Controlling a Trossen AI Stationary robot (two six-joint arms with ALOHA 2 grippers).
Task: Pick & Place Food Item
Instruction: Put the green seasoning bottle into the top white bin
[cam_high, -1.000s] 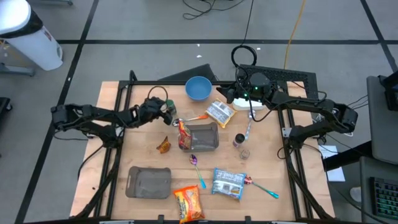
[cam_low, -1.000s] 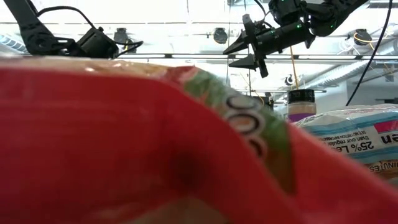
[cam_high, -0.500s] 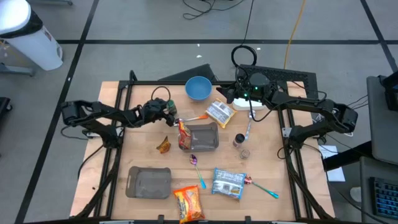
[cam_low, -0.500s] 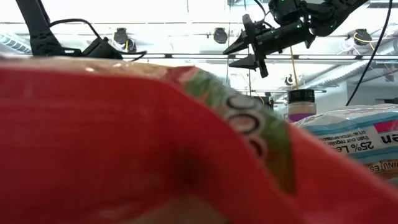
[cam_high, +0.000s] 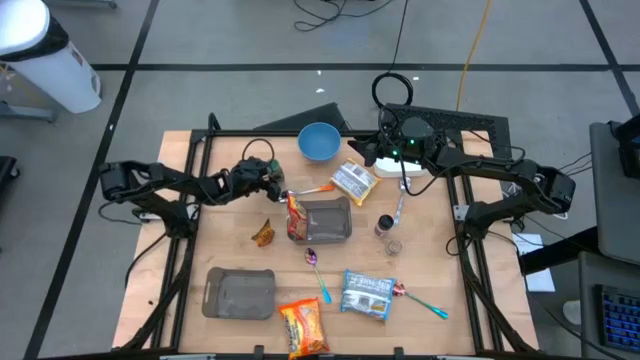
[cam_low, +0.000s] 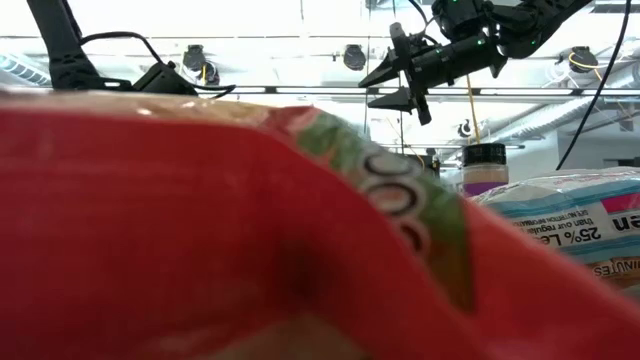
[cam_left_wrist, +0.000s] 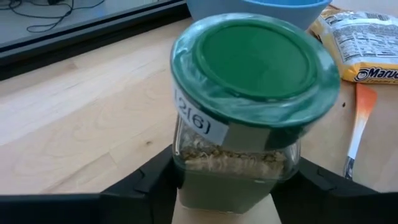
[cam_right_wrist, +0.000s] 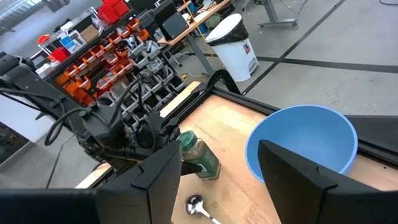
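The left gripper (cam_high: 272, 179) has its two dark fingers closed against the sides of a small glass jar with a green lid (cam_left_wrist: 255, 106), which stands upright on the wooden bench (cam_high: 230, 235) toward its far left part, just beside the round blue bowl (cam_high: 318, 141). An orange-handled spoon (cam_high: 318, 187) lies close to the jar's other side. The right gripper (cam_low: 400, 75) hangs in the air over the bench's far edge, fingers half open, holding nothing.

Two dark, slim jointed arms, black cable looped over left arm (cam_high: 150, 182) wrist, green indicator glow on right arm (cam_high: 490, 175) wrist at upper centre, matte black angular fingers (cam_right_wrist: 163, 171)
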